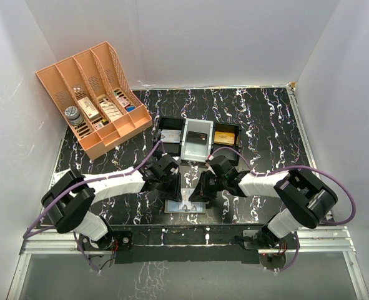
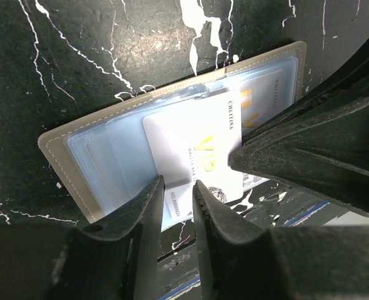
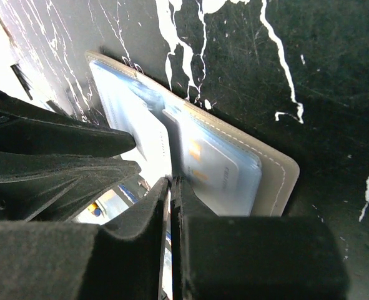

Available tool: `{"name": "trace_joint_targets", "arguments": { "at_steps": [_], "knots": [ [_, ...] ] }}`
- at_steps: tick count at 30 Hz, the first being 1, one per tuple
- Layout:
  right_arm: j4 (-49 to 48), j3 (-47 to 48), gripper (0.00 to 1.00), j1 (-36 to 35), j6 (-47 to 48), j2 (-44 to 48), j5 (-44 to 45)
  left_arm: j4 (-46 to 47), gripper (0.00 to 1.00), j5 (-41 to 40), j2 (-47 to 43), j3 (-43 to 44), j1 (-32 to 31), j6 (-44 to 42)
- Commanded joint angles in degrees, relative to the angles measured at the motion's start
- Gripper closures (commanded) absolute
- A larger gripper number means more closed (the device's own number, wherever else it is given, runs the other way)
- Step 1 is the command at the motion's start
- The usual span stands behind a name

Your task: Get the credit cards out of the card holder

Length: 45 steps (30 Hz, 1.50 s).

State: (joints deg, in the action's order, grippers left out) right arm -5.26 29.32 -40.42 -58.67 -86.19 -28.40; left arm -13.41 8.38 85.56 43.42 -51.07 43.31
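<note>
A black three-compartment tray sits on the black marbled table, just beyond the left gripper and right gripper. Well beyond the left gripper and to its left stands an orange lattice organiser with small boxes and a jar.

Marbled black table, card holder, tray, organiser

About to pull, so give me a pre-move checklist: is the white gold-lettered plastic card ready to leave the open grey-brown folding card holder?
1. Grey-brown card holder open flat on the marbled table: ok.
2. White card sticking past the holder's edge: ok.
3. Left gripper over that card's edge: ok.
4. Left grip on it: cannot tell, jaws slightly apart.
5. Right gripper shut, tip on the holder: ok.
</note>
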Motion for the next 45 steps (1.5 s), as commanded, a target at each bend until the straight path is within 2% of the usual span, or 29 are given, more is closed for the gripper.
{"name": "trace_joint_targets", "arguments": {
  "at_steps": [1, 12, 17, 25, 35, 40, 45],
  "knots": [
    [-3.2, -0.82, 0.97, 0.28, -1.06, 1.92, 0.34, -6.95, 0.75, -3.77, -0.8, -2.18, -0.08, -0.68],
    [-12.11, -4.21, 0.95, 0.3, -5.8, 1.79, -1.08, -6.47, 0.79, -4.05, -0.1, -2.06, -0.03, -0.95],
    [-14.89, -5.04, 0.87, 0.26, -6.77, 1.55, -1.02, -4.14, 0.83, -2.24, -0.46, -2.66, 0.0, -0.82],
    [-20.97, -4.67, 0.8, 0.3, -6.68, -1.72, -1.98, -4.14, 0.85, -3.43, 0.75, -1.64, -0.04, -0.85],
    [-19.27, -4.66, 0.86, 0.26, -5.36, -1.53, -1.94, -4.22, 0.86, -4.5, -0.11, -2.29, -0.07, -0.02],
    [-20.29, -3.03, 0.84, -0.01, -6.22, -3.15, -3.53, -2.54, 0.86, -3.91, -0.35, -3.27, -0.05, 0.99],
    [-18.03, -5.68, 0.84, -0.41, -6.15, -0.86, -0.27, -2.72, 0.86, -3.91, -0.05, -2.85, -0.07, 1.36]
  ]
}}
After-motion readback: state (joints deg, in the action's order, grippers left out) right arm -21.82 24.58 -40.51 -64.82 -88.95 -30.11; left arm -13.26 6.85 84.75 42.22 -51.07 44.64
